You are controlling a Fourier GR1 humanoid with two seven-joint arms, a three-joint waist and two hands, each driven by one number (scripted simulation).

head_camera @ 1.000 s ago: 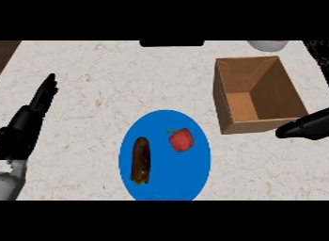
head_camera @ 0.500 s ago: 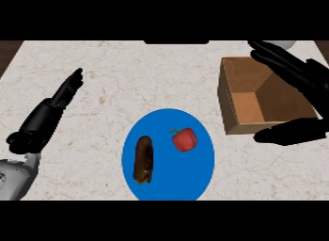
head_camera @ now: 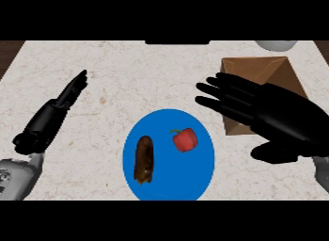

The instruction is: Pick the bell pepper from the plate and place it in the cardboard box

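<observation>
The red bell pepper (head_camera: 184, 140) lies on the blue plate (head_camera: 195, 181), right of a dark brown vegetable (head_camera: 145, 160); judged light, smooth-skinned, slightly yielding; best taken across its body. The right robot hand (head_camera: 282, 117) is spread, holding nothing, partly covering the cardboard box (head_camera: 254, 70); the left robot hand (head_camera: 59, 106) hovers straight-fingered above the desk (head_camera: 126, 70).

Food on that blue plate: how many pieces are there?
2. A red bell pepper on the blue plate's right half, and a long brown item on its left half. Nothing seems hidden.
</observation>
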